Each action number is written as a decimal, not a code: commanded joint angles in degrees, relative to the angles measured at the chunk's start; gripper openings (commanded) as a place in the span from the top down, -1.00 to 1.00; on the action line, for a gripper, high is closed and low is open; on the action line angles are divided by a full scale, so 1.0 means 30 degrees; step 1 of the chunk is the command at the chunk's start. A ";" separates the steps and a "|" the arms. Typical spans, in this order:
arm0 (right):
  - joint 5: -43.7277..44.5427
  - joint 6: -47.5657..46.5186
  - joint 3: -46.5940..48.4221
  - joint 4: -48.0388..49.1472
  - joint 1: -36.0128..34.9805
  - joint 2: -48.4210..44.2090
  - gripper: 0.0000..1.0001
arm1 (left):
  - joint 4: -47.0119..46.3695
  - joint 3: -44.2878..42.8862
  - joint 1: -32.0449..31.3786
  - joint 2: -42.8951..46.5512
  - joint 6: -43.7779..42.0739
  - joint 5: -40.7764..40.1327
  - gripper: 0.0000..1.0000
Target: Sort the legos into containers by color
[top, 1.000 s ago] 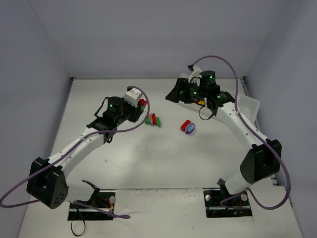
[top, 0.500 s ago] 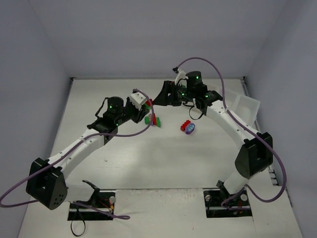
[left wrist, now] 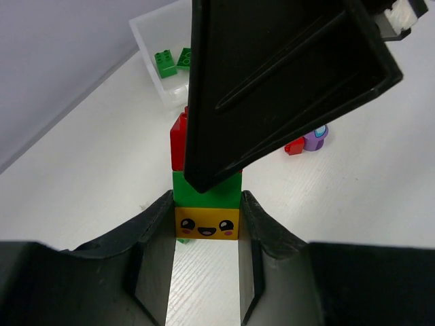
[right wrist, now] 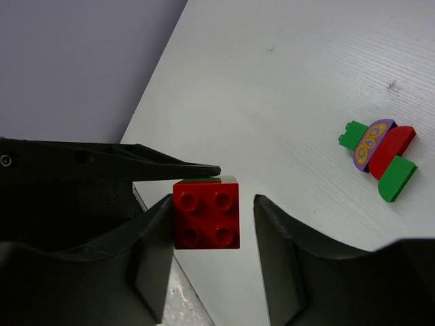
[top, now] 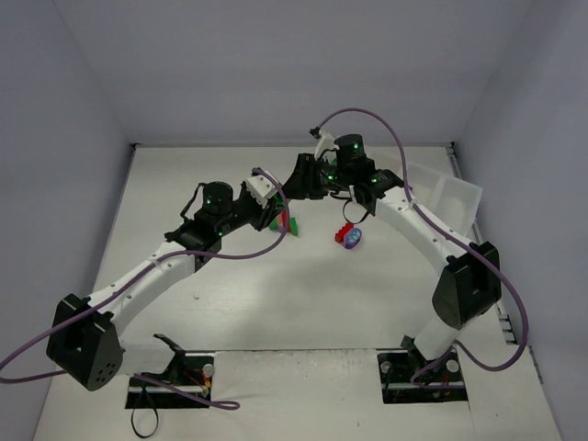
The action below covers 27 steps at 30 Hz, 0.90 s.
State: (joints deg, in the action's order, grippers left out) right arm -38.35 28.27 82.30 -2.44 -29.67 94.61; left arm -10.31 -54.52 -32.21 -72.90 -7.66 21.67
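**Two grippers meet on one stack of bricks over a white table**

The table (top: 230, 303) is white with a faint, fine grain. Pale grey-lilac walls (top: 276, 73) close it in at the far side and on both flanks. In the right wrist view a small dark speck (right wrist: 392, 85) marks the surface.

Over the far middle of the table, the left gripper (left wrist: 207, 204) pinches a yellow brick (left wrist: 207, 223) with a smiling face, one finger pressed to each side. A green brick (left wrist: 207, 191) is joined to the yellow one and a red brick (right wrist: 206, 214) ends the stack. All three appear to be held clear of the table. The right gripper (right wrist: 214, 201) is spread around that red brick: one finger lies against it, and the other stands off with a gap showing.

On the table close by the grippers lies a loose cluster (top: 287, 222) of green, red and purple pieces that touch one another. The purple one has a yellow oval pattern. To the right of the cluster and apart from it, a small red brick (top: 343, 230) touches a rounded purple piece (top: 352, 239).

The translucent white tray (top: 462, 195) sits at the far right of the table, partly hidden by the right arm. The left wrist view shows two green bricks (left wrist: 163, 63) lying in one of its compartments, though which compartment cannot be told.
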 commanded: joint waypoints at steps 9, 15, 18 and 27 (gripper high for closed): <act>0.1501 -0.1072 0.0251 0.1077 -0.0100 -0.1183 0.65 | -0.1633 0.0272 -0.0075 0.0424 0.0530 0.0716 0.97; 0.2967 -0.1952 0.0222 0.0315 0.0221 -0.1740 0.78 | -0.2277 0.1619 -0.0075 0.0395 0.1438 0.0452 1.00; 0.3115 -0.2100 0.0135 0.0081 0.0543 -0.1887 0.78 | -0.2716 0.2498 -0.0075 0.0541 0.1850 0.0277 1.00; 0.3115 -0.2158 -0.0158 -0.0242 0.1511 -0.2385 0.75 | -0.2893 0.3379 -0.0075 0.0600 0.2085 0.0071 1.00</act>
State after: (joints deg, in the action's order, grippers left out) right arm -33.52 23.49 80.86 -7.90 -29.52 92.79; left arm -20.56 -44.88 -33.08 -72.66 -2.26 22.37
